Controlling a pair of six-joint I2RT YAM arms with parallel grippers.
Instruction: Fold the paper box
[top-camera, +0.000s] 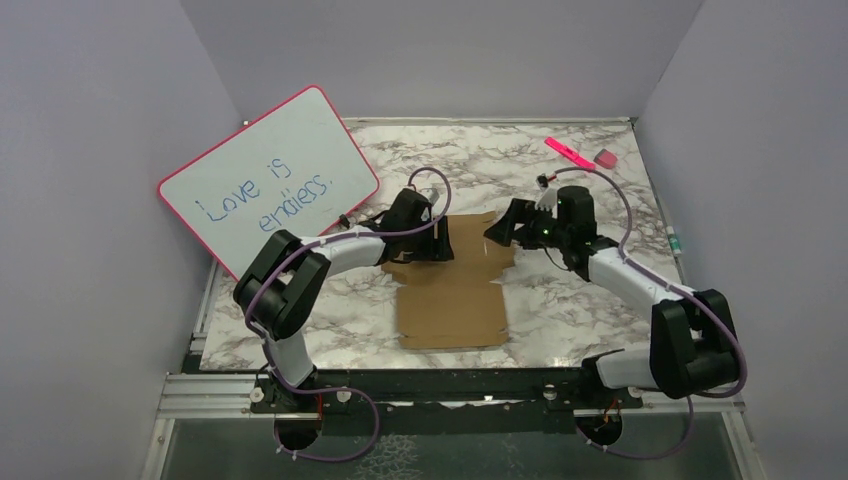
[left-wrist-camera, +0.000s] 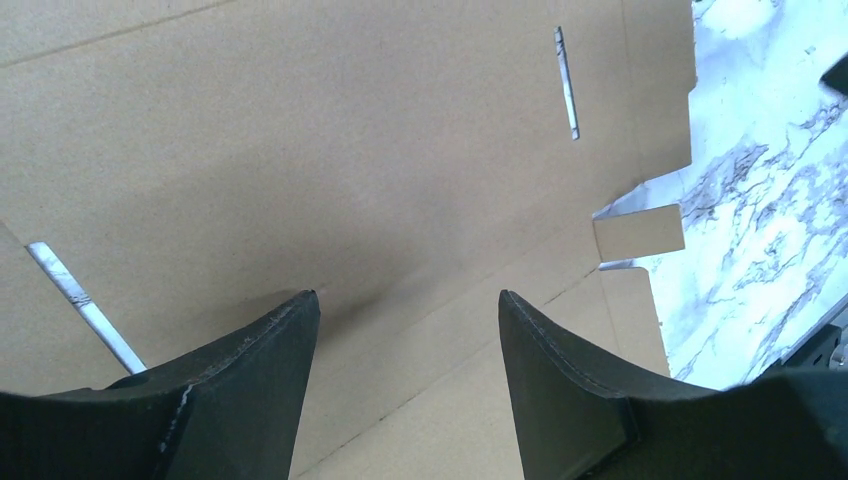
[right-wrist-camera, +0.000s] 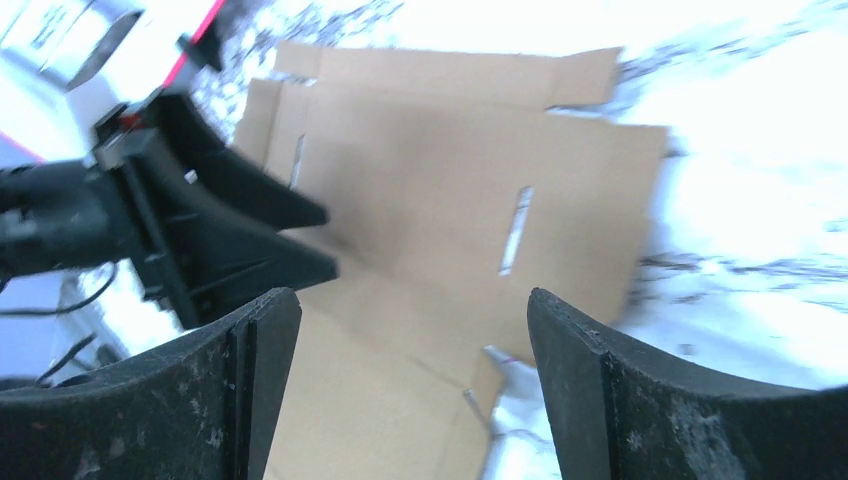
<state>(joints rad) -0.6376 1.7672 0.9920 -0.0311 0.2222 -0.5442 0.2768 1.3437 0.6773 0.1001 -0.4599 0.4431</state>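
Note:
The paper box (top-camera: 450, 300) is a flat brown cardboard sheet with flaps and slots, lying on the marble table (top-camera: 580, 300) between the two arms. My left gripper (top-camera: 440, 242) is low over the sheet's far left part, open, its fingertips (left-wrist-camera: 300, 310) just above or on the cardboard (left-wrist-camera: 400, 150); nothing is between them. My right gripper (top-camera: 497, 228) hovers open at the sheet's far right edge, pointing toward the left one. In the right wrist view the cardboard (right-wrist-camera: 440, 190) fills the gap between my fingers (right-wrist-camera: 270, 330), and the left gripper (right-wrist-camera: 250, 230) shows at the left.
A pink-framed whiteboard (top-camera: 268, 180) with handwriting leans against the left wall, close behind the left arm. A pink marker (top-camera: 570, 153) and a small pink eraser (top-camera: 606, 158) lie at the back right. Grey walls enclose three sides.

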